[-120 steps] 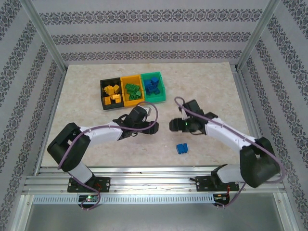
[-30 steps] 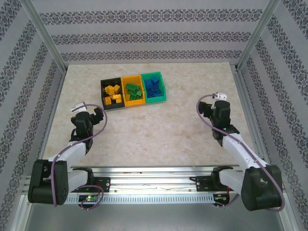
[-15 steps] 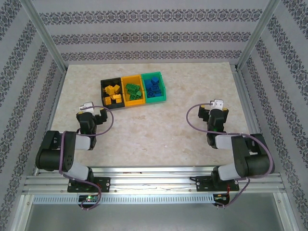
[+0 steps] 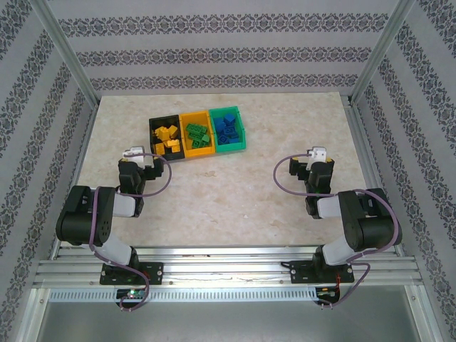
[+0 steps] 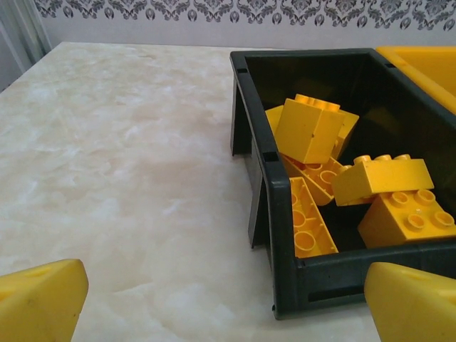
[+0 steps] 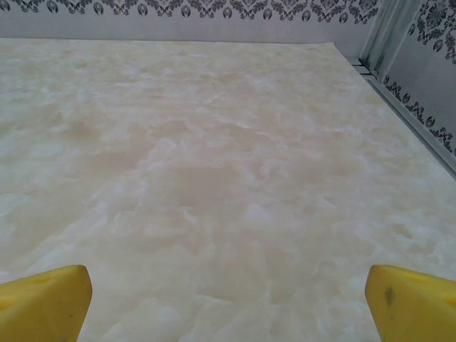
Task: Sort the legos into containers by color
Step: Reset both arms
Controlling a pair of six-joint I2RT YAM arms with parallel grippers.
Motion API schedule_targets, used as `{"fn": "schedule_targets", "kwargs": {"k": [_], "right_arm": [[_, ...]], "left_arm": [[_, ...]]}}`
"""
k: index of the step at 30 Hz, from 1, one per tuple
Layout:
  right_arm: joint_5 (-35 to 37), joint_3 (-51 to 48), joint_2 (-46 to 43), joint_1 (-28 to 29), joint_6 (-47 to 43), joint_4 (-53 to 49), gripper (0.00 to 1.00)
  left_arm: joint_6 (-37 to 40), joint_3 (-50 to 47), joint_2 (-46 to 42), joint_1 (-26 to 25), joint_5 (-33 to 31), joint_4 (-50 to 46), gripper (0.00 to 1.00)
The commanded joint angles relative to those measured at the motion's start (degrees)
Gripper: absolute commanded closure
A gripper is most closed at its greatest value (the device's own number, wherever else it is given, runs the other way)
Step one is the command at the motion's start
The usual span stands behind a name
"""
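The containers stand in a row at the back of the table: a black bin (image 4: 152, 140) with yellow legos (image 4: 167, 137), a yellow-orange bin (image 4: 187, 142) with green legos (image 4: 197, 134), and a green bin (image 4: 241, 132) with blue legos (image 4: 226, 127). My left gripper (image 4: 142, 168) sits just in front and to the left of the black bin, open and holding nothing. In the left wrist view the black bin (image 5: 285, 235) with its yellow legos (image 5: 313, 132) lies close ahead of the open left gripper (image 5: 228, 303). My right gripper (image 4: 315, 171) is open over bare table (image 6: 228, 178).
Both arms are folded back near their bases at the table's front edge. Aluminium frame posts (image 4: 68, 60) and patterned walls enclose the table. A frame rail (image 6: 406, 78) runs along its right edge.
Both arms have folded back toward their bases. The left gripper has drifted left. The blue brick that lay on the front of the table earlier is gone from there.
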Motion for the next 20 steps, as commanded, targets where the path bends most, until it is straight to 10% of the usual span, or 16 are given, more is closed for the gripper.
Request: {"fn": "schedule_targets", "kwargs": {"k": [1,20], "right_arm": [[-1.3,0.9,0.2,-0.4,0.1,2.3,0.02],[-8.2,2.4,0.2,-1.7,-0.5,0.8,0.02]], "left_arm": [[1.2,0.6,0.2,0.4,1.1,-1.2,0.0],[1.5,0.9,0.3,0.0,0.8,-1.7,0.0]]}}
